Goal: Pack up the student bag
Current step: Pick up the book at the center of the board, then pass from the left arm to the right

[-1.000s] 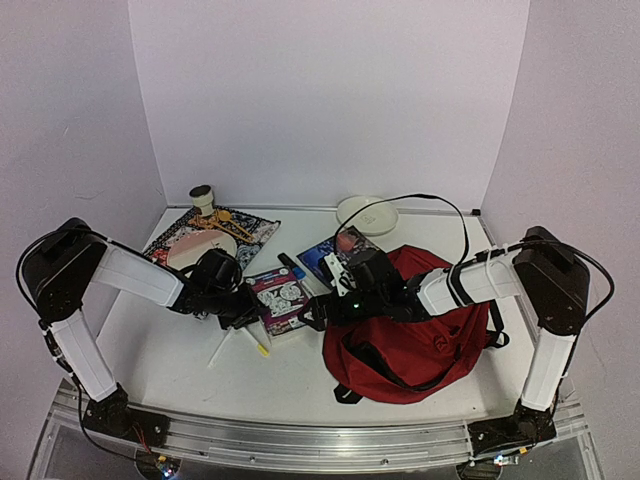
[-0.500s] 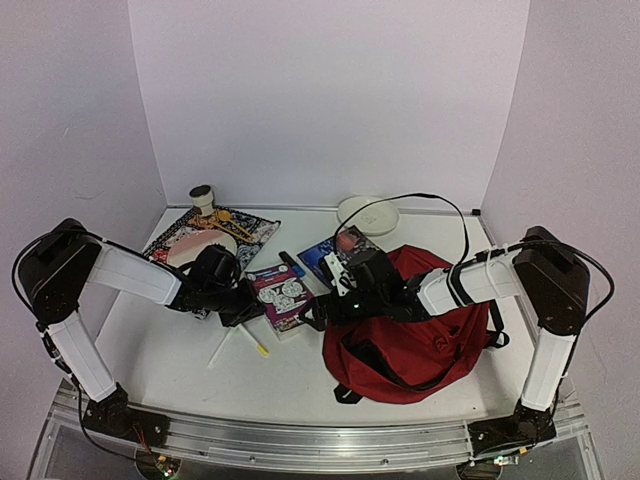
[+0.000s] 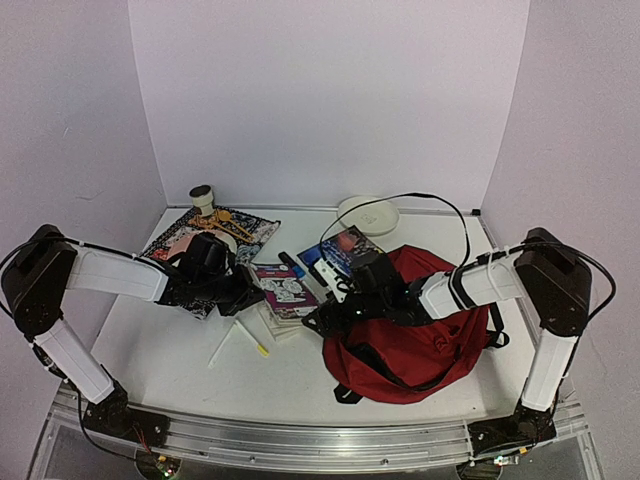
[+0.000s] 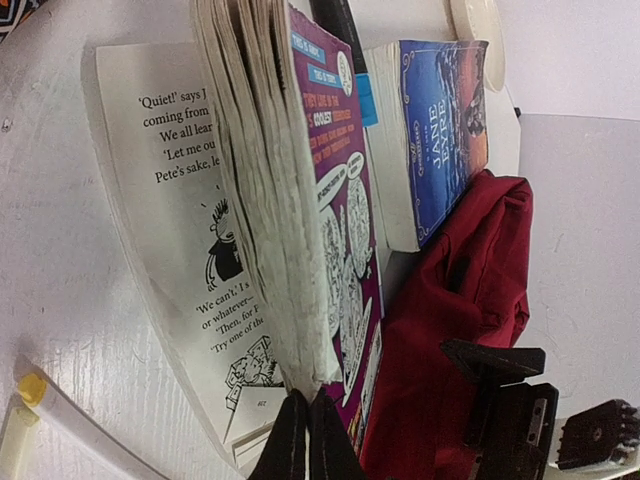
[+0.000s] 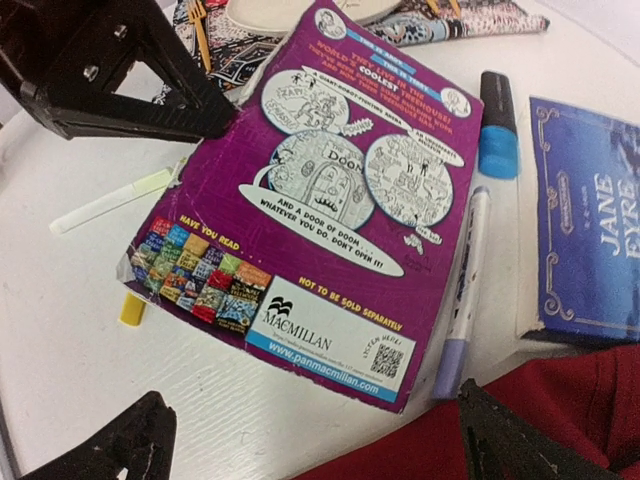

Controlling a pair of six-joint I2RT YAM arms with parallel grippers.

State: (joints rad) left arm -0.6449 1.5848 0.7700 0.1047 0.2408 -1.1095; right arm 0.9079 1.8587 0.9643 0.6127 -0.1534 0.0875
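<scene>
The dark-red student bag (image 3: 420,335) lies at the right of the table; its edge shows in the left wrist view (image 4: 450,320) and the right wrist view (image 5: 520,410). My left gripper (image 3: 247,297) is shut on the near corner of a purple paperback (image 3: 287,290), (image 4: 340,200), holding its cover and most pages tilted up while some pages sag open on the table. My right gripper (image 3: 326,318) is open and empty just in front of the bag's left edge, its fingers (image 5: 120,450) straddling the paperback's (image 5: 330,210) near edge.
A blue Jane Eyre book (image 3: 340,248) (image 5: 590,230) lies behind the bag. A white-and-lilac pen (image 5: 460,290), a blue highlighter (image 5: 497,130) and a yellow-capped marker (image 3: 245,338) lie around the paperback. A patterned cloth (image 3: 225,232), a small cup (image 3: 202,195) and a white plate (image 3: 368,213) are at the back.
My left arm has drawn back and up, raising the purple paperback by its corner and shifting it a little right. My right gripper has stayed by the bag, open.
</scene>
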